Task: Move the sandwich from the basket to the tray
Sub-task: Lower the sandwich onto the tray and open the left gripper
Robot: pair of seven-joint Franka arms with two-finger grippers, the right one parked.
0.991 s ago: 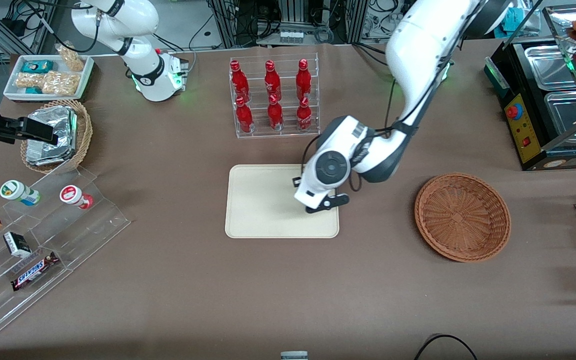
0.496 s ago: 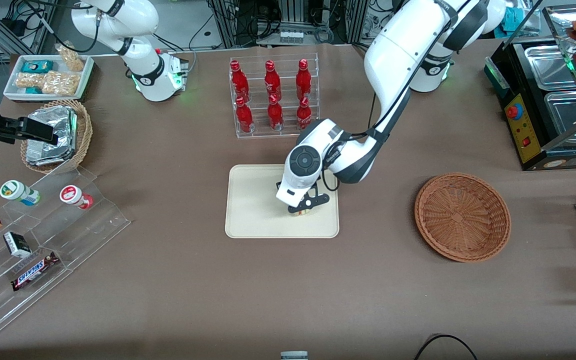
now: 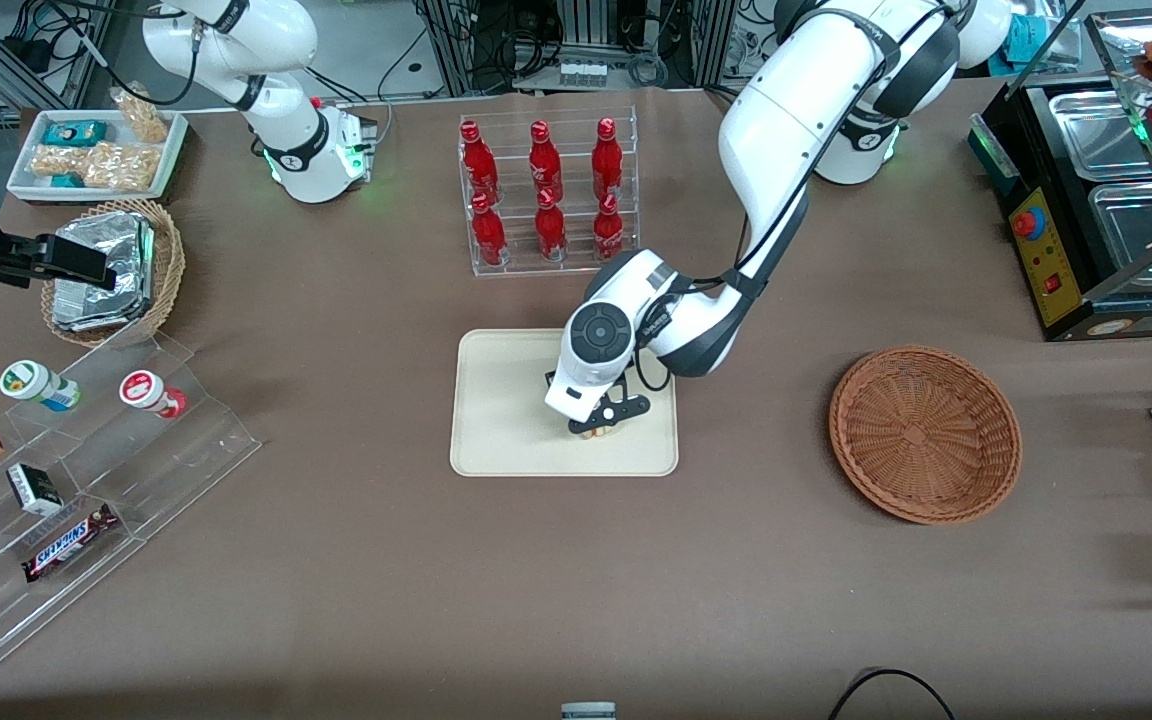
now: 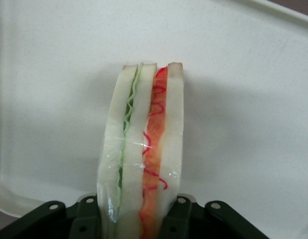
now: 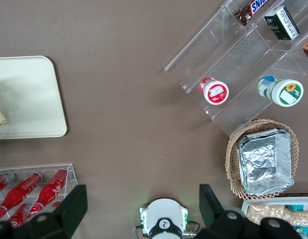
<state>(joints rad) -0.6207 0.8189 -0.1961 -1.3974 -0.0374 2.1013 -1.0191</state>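
The sandwich (image 4: 144, 144), a white wedge with green and red filling, is clamped between the fingers (image 4: 181, 214) of my left gripper (image 4: 139, 219), which is shut on it. In the front view the gripper (image 3: 596, 425) is low over the cream tray (image 3: 506, 400), in the part toward the working arm's end and near the rim closest to the front camera. Only a sliver of the sandwich (image 3: 596, 433) shows under the hand. Its tip points down at the tray surface (image 4: 243, 74); I cannot tell if it touches. The reddish-brown basket (image 3: 924, 433) lies empty toward the working arm's end.
A clear rack of red bottles (image 3: 544, 195) stands farther from the front camera than the tray. A tan basket with foil packs (image 3: 106, 270), a white snack tray (image 3: 96, 152) and a clear stepped display (image 3: 86, 480) lie toward the parked arm's end. A black food warmer (image 3: 1106, 190) stands at the working arm's end.
The gripper with the sandwich has moved from the tray's rim nearest the basket inward over the tray, sinking lower and coming a little nearer the front camera.
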